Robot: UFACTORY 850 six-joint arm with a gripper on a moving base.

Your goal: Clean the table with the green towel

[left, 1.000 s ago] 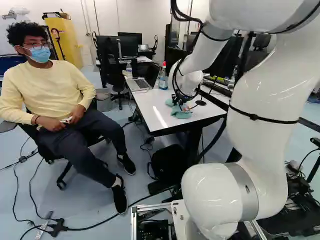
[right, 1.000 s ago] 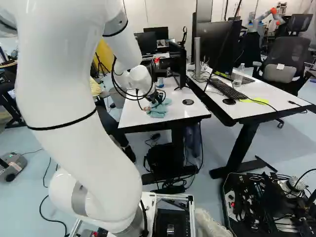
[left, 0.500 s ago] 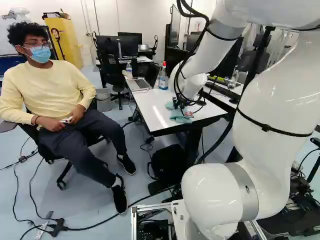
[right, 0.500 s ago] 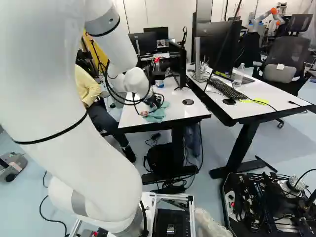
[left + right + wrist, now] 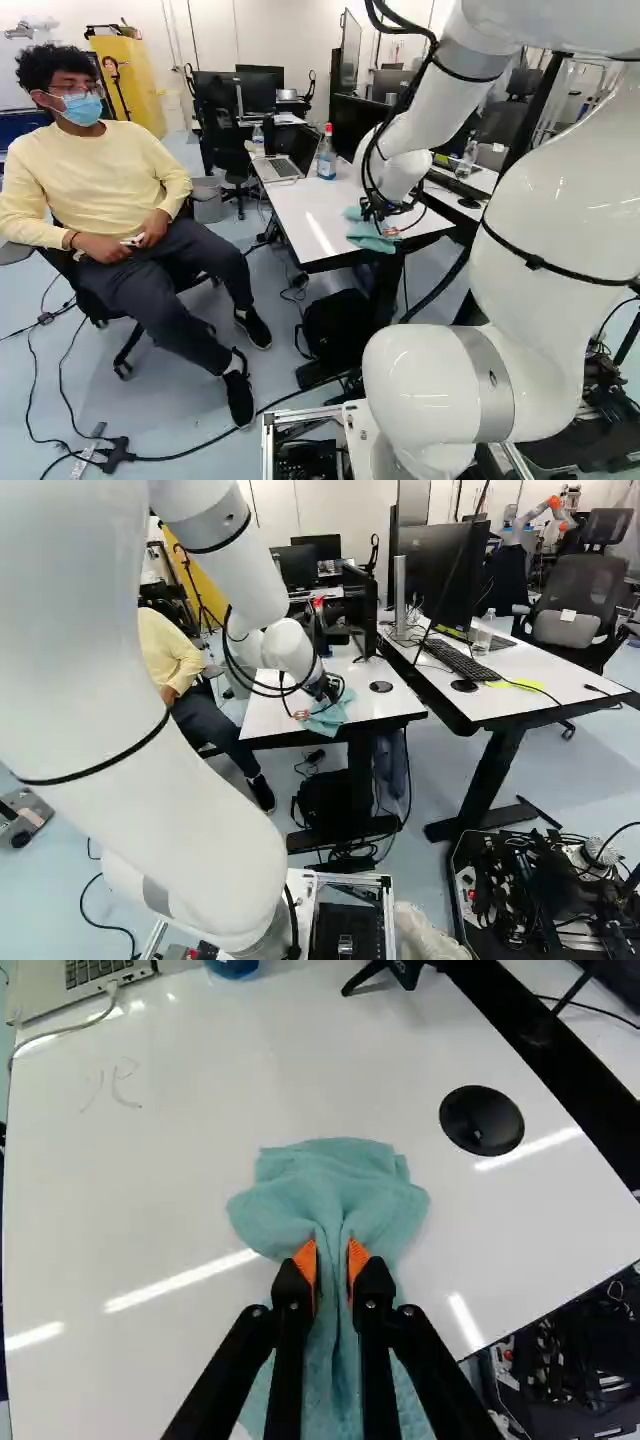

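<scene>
I am reaching over the white table with my gripper pointing down at its surface. My two black fingers are standing close together, nearly closed, and their orange pads are pressing in from both sides on a raised fold of the green towel. The fold is filling the narrow gap between my pads. The towel is lying on the tabletop near the edge closest to my base, its crumpled part spreading out ahead of my fingertips and the rest running back beneath my fingers.

A round black disc is sitting just beside the towel, apart from it. Farther ahead, some faint pen marks are showing on the white surface. An open laptop is resting toward the far end, and a bottle with a red top is standing upright near it. On the neighbouring desk, a black keyboard is lying in front of a monitor.
</scene>
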